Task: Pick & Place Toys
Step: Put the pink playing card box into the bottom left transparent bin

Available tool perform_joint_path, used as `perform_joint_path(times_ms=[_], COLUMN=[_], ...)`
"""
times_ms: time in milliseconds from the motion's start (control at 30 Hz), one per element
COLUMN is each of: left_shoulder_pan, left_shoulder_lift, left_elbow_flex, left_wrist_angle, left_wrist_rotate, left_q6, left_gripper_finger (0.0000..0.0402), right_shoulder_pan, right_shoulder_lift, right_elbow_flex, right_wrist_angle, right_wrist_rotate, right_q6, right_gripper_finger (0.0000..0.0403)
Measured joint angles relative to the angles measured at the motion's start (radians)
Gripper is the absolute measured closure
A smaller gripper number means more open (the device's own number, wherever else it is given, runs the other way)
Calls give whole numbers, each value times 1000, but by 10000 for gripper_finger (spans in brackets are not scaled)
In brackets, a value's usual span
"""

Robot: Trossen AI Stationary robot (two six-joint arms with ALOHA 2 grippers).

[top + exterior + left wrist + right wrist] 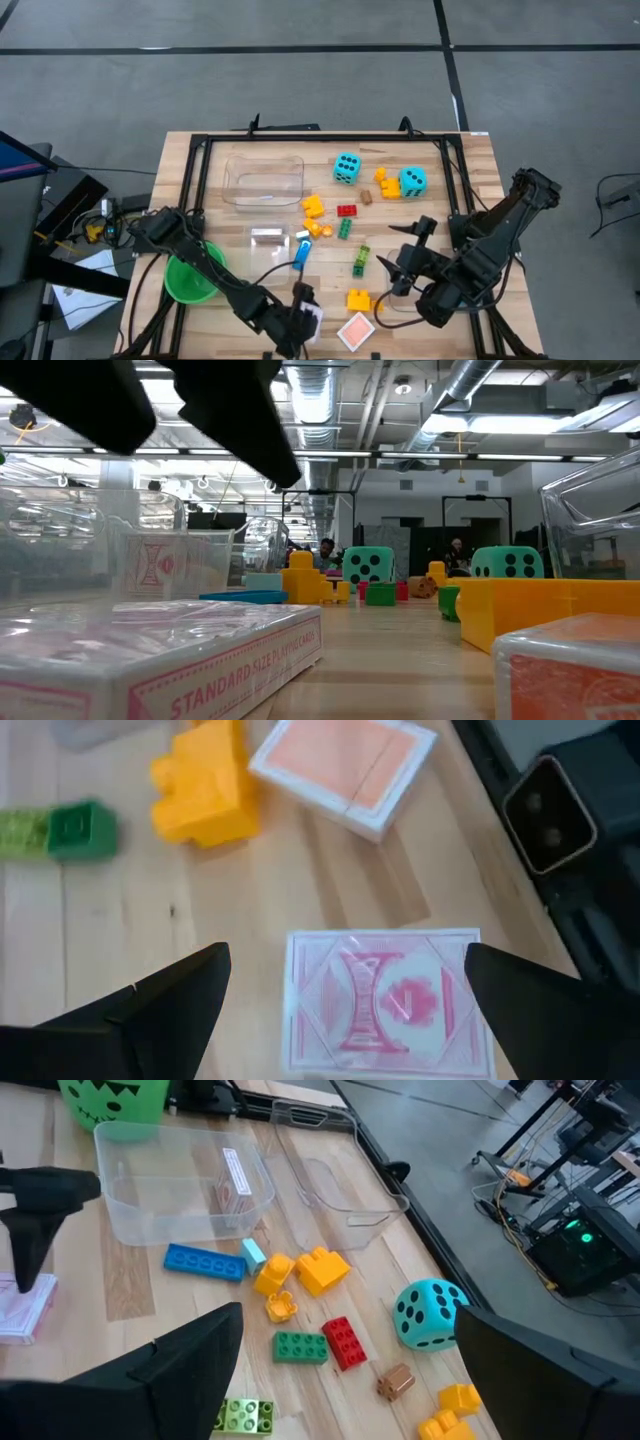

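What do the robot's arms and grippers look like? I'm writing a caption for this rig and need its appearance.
Both arms are dark, nearly black, jointed in blocky segments with black cables running along them. The left gripper and right gripper each end in two matte black fingers that look broad at the base and taper to a wedge-like point. No markings or labels show on them.

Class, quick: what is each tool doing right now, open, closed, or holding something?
Left tool: open, empty, straddling the red-and-white card deck.
Right tool: open, empty, above the small plastic bricks.
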Motion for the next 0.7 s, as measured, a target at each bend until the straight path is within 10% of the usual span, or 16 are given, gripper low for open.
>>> perform_joint_path(times_ms=[400, 700], left_shoulder_pan=[63, 49], left_shoulder_lift=[-56, -59], left_elbow_flex=[0, -1], left_wrist_angle=[-30, -43], left_wrist_rotate=[177, 314], left_q6=[-668, -785], left_gripper_finger=[2, 21], right_shoulder_pan=[-31, -14], right_shoulder_lift=[0, 0], right_elbow_flex=[0, 0], right_wrist_angle=[-3, -3], right_wrist_rotate=[-2, -3], right_q6=[0, 0], right_gripper_finger=[47, 47])
